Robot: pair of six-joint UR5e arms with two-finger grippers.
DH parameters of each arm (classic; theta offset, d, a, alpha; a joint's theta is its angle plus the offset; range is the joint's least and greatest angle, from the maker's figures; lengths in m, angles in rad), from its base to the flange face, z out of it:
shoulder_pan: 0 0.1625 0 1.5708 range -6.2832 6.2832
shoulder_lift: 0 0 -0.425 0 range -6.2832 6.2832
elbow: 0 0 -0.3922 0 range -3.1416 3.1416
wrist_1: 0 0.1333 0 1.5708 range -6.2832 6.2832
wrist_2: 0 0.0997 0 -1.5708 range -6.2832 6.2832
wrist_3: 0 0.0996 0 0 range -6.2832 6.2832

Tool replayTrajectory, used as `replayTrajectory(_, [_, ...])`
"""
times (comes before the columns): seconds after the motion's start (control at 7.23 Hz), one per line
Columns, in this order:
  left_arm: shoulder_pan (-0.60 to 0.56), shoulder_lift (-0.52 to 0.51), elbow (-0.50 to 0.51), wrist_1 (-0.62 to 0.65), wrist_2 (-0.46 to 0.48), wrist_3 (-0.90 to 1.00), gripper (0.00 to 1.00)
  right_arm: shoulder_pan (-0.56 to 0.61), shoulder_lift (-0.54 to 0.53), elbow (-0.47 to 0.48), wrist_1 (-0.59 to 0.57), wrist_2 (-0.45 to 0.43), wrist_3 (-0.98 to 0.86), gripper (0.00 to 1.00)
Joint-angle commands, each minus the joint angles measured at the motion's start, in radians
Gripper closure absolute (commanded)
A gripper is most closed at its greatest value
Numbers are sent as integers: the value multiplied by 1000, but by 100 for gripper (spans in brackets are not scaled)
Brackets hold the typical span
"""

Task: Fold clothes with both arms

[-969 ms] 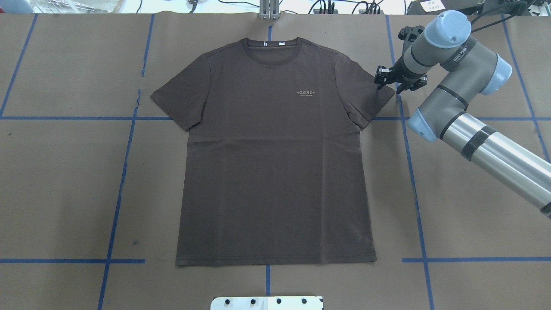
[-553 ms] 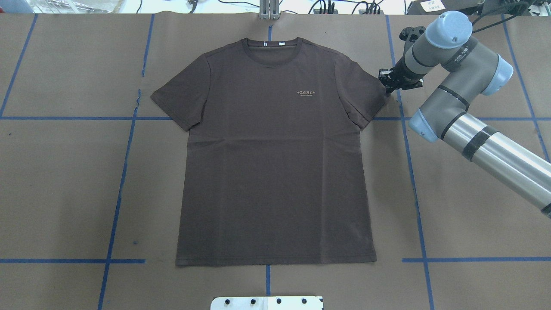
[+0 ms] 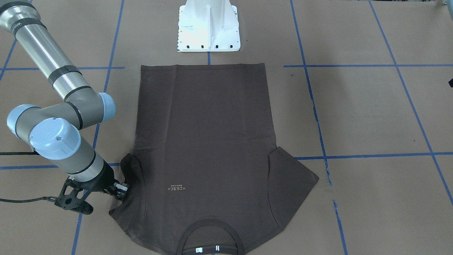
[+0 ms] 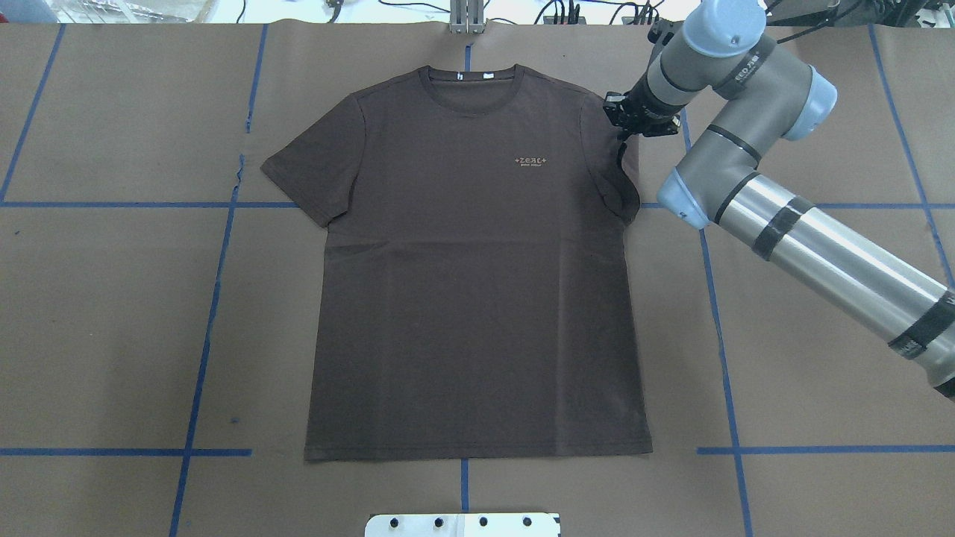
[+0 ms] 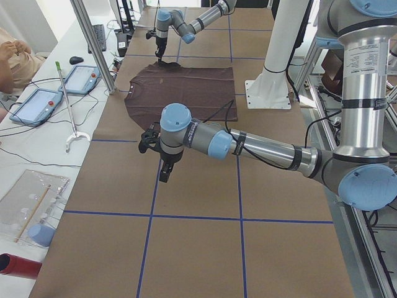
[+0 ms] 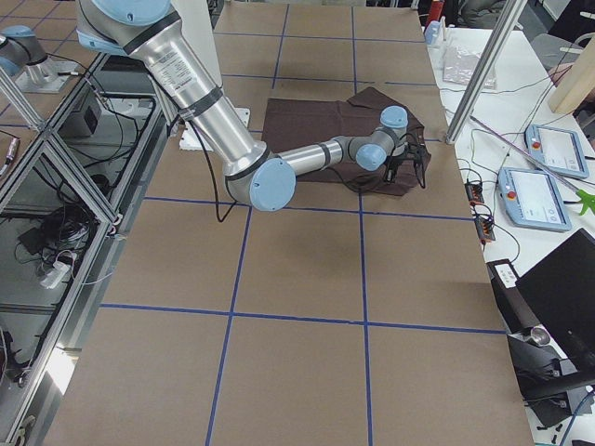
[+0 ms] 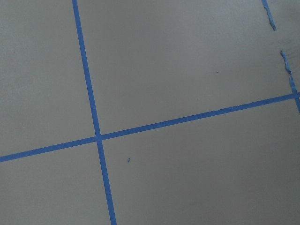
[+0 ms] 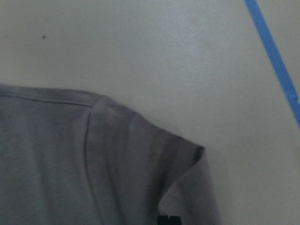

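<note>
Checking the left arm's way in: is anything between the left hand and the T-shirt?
Nothing visible does. The left hand hangs over the paper-covered table, apart from the T-shirt; only blue tape lines lie between them.

The T-shirt (image 4: pixel 477 298) is plain dark brown, with pale lettering (image 4: pixel 533 161) at its 1 o'clock and white labels (image 4: pixel 489 75) at 12. The table paper (image 4: pixel 112 313) is tan-brown, gridded with blue tape (image 4: pixel 112 451). The right arm (image 4: pixel 843 261) is silver-grey, capped light blue and banded black.
</note>
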Motion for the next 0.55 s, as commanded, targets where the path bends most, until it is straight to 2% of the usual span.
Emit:
replayTrajectory(0.0, [0,-1,-1,0,-1,0,0,-69,95,-38,-51,-88,122,100])
replayTrajectory(0.28, [0,-4,1,-3,-1,0,0,-69,126,-110,-46,-135,126,100])
replayTrajectory(0.42, [0,-12,2,-6,-2,3,0,-71,198,-190,-44,-174,127,100])
